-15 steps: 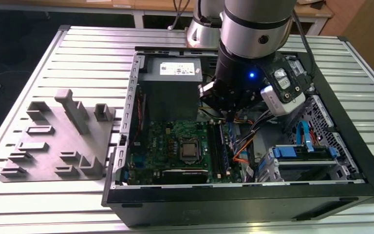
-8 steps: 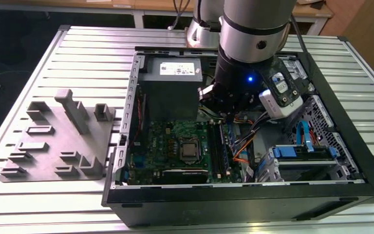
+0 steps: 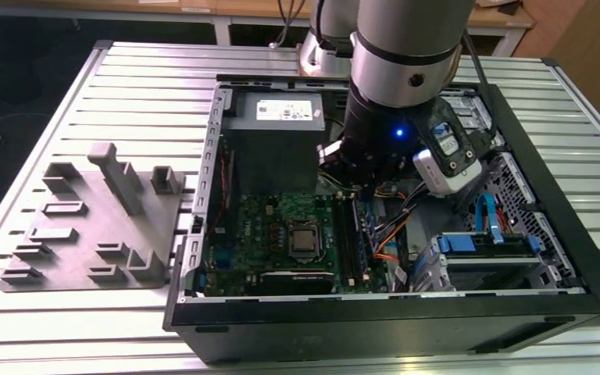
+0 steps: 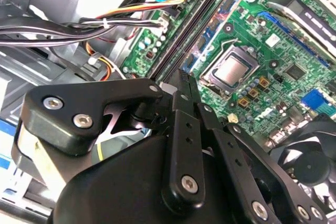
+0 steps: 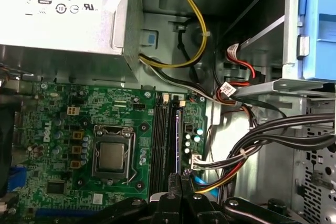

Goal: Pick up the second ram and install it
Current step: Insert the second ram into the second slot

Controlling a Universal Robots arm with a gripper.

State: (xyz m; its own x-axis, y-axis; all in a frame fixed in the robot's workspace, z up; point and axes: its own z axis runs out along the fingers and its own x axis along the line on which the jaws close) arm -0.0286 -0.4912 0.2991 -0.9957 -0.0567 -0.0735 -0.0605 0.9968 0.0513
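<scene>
Fingers (image 5: 172, 195) are pressed together over one end of the second ram (image 5: 177, 140), which stands edge-down in a motherboard memory slot (image 5: 167, 140), apparently for seating.

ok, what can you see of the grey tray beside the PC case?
The grey tray is a flat matte plate, plastic by the look, with upright blocks of the same grey on it. A tall fin stands near its far end, with lower brackets and small U-shaped holders around it. It lies flat on the ribbed metal table, at the exterior view's left of the open computer case. It is right beside the case wall; whether they touch I cannot tell.
</scene>
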